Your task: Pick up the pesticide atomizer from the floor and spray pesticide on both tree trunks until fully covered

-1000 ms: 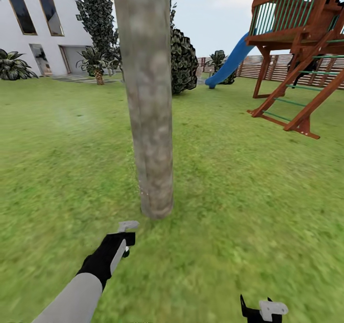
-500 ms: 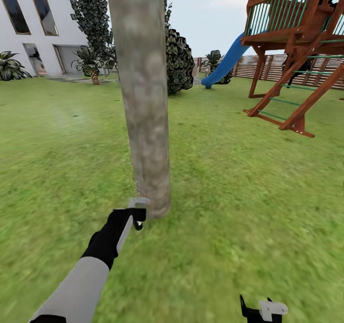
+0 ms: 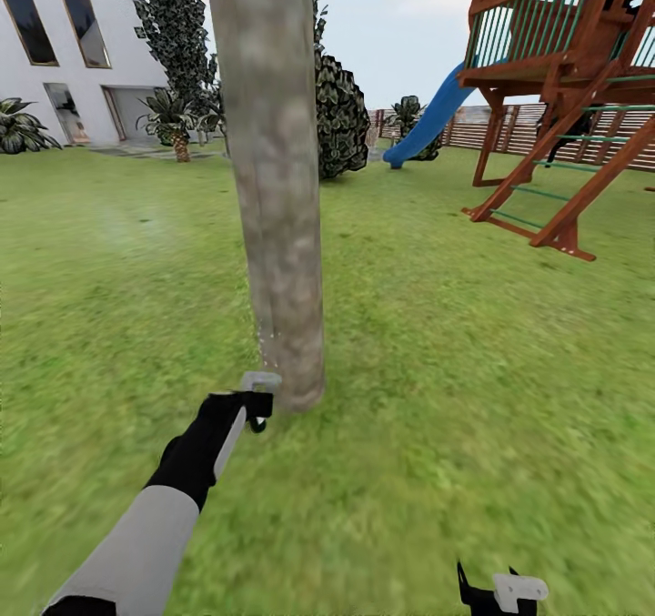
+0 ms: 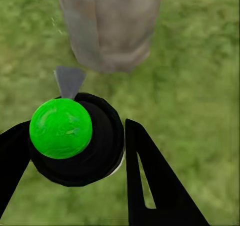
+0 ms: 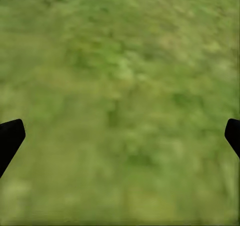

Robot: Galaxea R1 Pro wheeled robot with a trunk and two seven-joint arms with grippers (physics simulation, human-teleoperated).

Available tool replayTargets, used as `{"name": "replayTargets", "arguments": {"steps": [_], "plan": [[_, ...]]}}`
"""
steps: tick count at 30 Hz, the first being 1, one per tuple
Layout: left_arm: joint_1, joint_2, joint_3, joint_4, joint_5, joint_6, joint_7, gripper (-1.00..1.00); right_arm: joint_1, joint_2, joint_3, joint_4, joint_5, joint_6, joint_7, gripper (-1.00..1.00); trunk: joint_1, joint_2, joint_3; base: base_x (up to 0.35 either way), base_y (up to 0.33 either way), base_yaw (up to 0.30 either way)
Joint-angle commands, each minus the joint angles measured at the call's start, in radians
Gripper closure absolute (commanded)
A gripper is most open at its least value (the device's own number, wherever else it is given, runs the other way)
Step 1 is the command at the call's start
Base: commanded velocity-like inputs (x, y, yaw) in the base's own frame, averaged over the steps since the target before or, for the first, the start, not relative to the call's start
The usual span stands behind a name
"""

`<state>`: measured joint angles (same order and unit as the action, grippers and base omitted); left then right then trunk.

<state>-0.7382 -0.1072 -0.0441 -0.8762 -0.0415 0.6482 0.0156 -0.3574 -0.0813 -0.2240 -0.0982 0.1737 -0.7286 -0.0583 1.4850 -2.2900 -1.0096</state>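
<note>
The left gripper reaches forward and low over the grass, its jaws closed on the atomizer, whose pale grey trigger head sits just beside the base of the trunk. In the left wrist view the atomizer fills the space between the two black fingers: a dark round body with a bright green ball on it and a grey nozzle tip pointing at the foot of the trunk, near it but apart. A few pale specks show on the bark low on the trunk. The right gripper hangs low at the frame's bottom edge over bare grass, and the right wrist view shows its fingertips far apart, jaws wide. Behind stand a white house, another tree, a blue slide, a wooden play tower and a fence.
</note>
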Motion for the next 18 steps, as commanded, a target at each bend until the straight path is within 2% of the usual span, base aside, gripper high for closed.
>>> {"name": "replayTargets", "arguments": {"steps": [1, 3, 5, 6, 8, 9, 10, 11, 12, 14, 18], "plan": [[-0.002, -0.010, 0.000, -0.017, -0.006, 0.001, 0.000, 1.00, 0.000, 0.000, 0.000, 0.000, 0.000, 0.000, 0.000, -1.00, 0.000, 0.000, 0.000, -0.025, 0.000, 0.000], [-0.001, -0.006, 0.005, -0.058, -0.006, 0.028, -0.001, 1.00, 0.000, 0.000, 0.000, 0.000, 0.000, 0.000, 0.000, -1.00, 0.000, 0.000, 0.000, -0.008, 0.000, -0.032], [-0.001, 0.023, 0.053, -0.088, 0.005, 0.063, -0.003, 1.00, 0.000, 0.000, 0.000, 0.000, 0.000, 0.000, 0.000, -1.00, 0.000, 0.000, 0.000, -0.002, 0.000, -0.209], [-0.001, 0.051, 0.094, -0.094, 0.022, 0.070, -0.010, 1.00, 0.000, 0.000, 0.000, 0.000, 0.000, 0.000, 0.000, -1.00, 0.000, 0.000, 0.000, 0.000, 0.000, -0.180], [0.002, 0.056, 0.104, -0.097, 0.029, 0.075, -0.021, 1.00, 0.000, 0.000, 0.000, 0.000, 0.000, 0.000, 0.000, -1.00, 0.000, 0.000, 0.000, 0.000, 0.000, -0.052], [0.004, 0.053, 0.098, -0.098, 0.030, 0.075, -0.022, 1.00, 0.000, 0.000, 0.000, 0.000, 0.000, 0.000, 0.000, -1.00, 0.000, 0.000, 0.000, 0.000, 0.000, -0.015], [0.005, 0.052, 0.063, -0.098, 0.031, 0.076, -0.024, 1.00, 0.000, 0.000, 0.000, 0.000, 0.000, 0.000, 0.000, -1.00, 0.000, 0.000, 0.000, 0.000, 0.000, -0.006], [0.007, 0.046, -0.012, -0.098, 0.033, 0.076, -0.024, 1.00, 0.000, 0.000, 0.000, 0.000, 0.000, 0.000, 0.000, -1.00, 0.000, 0.000, 0.000, 0.000, 0.000, -0.002], [0.010, 0.033, -0.051, -0.098, 0.033, 0.076, -0.023, 1.00, 0.000, 0.000, 0.000, 0.000, 0.000, 0.000, 0.000, -1.00, 0.000, 0.000, 0.000, 0.000, 0.000, 0.000], [0.010, 0.024, -0.067, -0.099, 0.035, 0.076, -0.023, 1.00, 0.000, 0.000, 0.000, 0.000, 0.000, 0.000, 0.000, -1.00, 0.000, 0.000, 0.000, 0.000, 0.000, 0.000], [0.009, 0.033, -0.057, -0.124, 0.050, 0.076, -0.023, 1.00, 0.000, 0.000, 0.000, 0.000, 0.000, 0.000, 0.000, -1.00, 0.000, 0.000, 0.000, 0.000, 0.000, 0.000]]}}
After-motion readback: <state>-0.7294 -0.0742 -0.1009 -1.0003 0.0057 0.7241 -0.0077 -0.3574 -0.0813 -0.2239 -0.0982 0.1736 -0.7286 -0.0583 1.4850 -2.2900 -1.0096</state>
